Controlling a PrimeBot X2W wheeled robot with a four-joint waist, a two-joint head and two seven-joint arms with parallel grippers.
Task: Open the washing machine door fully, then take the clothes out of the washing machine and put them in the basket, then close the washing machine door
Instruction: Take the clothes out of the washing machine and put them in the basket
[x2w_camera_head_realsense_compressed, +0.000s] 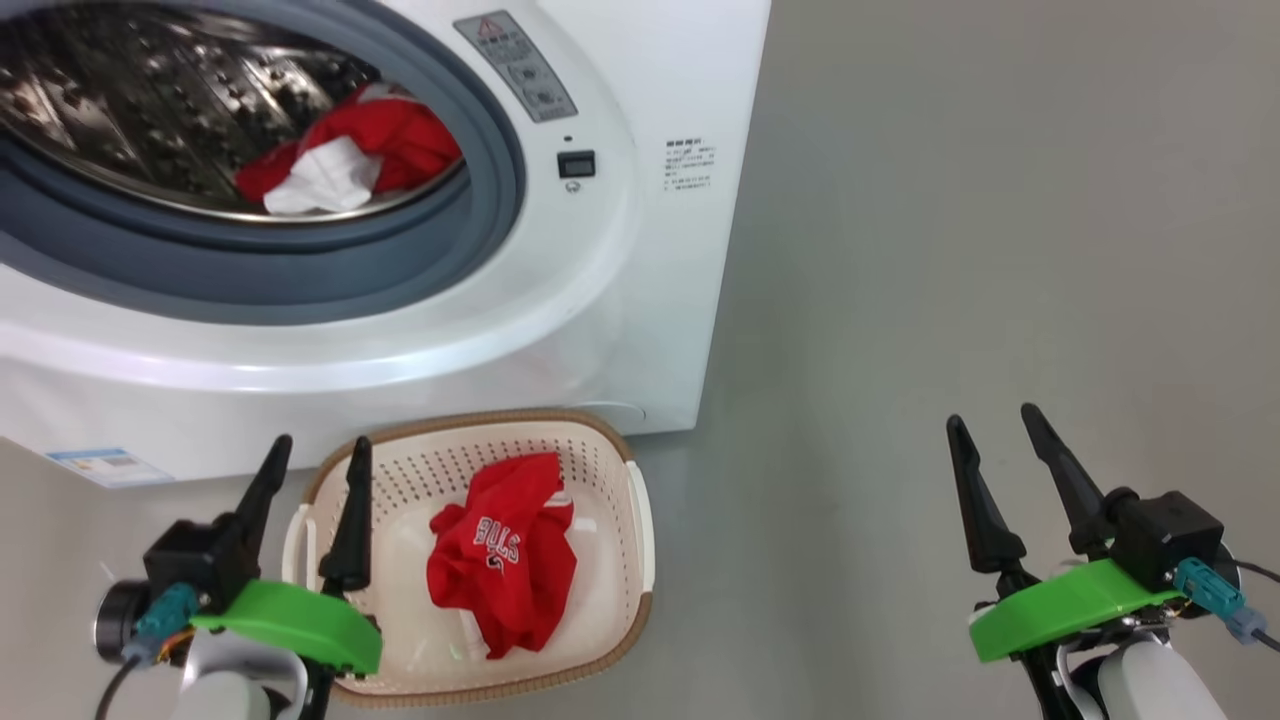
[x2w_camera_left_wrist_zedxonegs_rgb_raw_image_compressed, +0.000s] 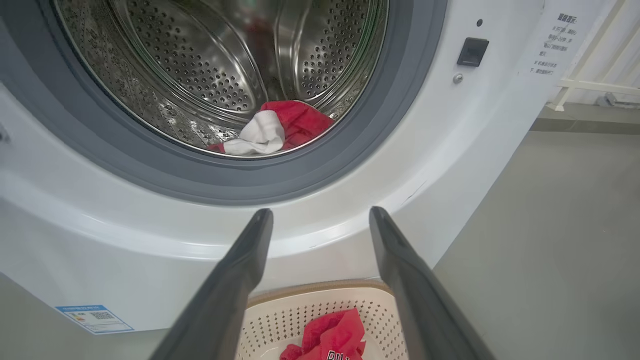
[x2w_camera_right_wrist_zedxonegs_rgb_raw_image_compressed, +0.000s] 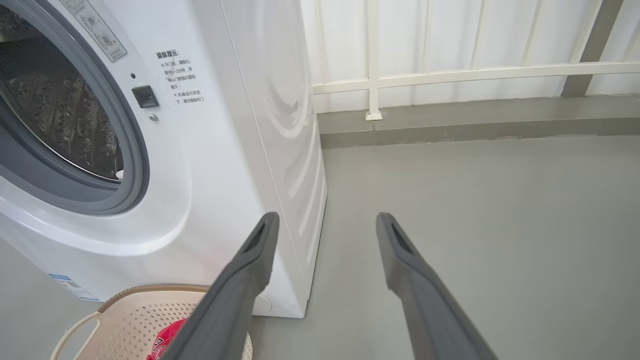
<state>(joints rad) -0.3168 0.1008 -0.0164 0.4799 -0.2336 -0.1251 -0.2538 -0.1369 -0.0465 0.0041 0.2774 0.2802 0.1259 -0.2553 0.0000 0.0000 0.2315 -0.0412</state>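
Below the washing machine's (x2w_camera_head_realsense_compressed: 600, 330) open mouth, the basket (x2w_camera_head_realsense_compressed: 640, 520) holds one red jersey (x2w_camera_head_realsense_compressed: 505, 570), while a red and white bundle (x2w_camera_head_realsense_compressed: 350, 160) lies at the drum's (x2w_camera_head_realsense_compressed: 130, 100) front lip. Unloading looks half done. The left gripper (x2w_camera_head_realsense_compressed: 321, 441) and right gripper (x2w_camera_head_realsense_compressed: 992, 414) hang spread wide, empty (the left by the basket's rim). Next, I judge, one must reach past the grey ring (x2w_camera_head_realsense_compressed: 495, 200) and pinch that bundle. The left wrist view shows the drum's depth; the right wrist view shows a white railing (x2w_camera_right_wrist_zedxonegs_rgb_raw_image_compressed: 450, 77).

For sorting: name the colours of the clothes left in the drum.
Red clothes with a white part; head view shows best.
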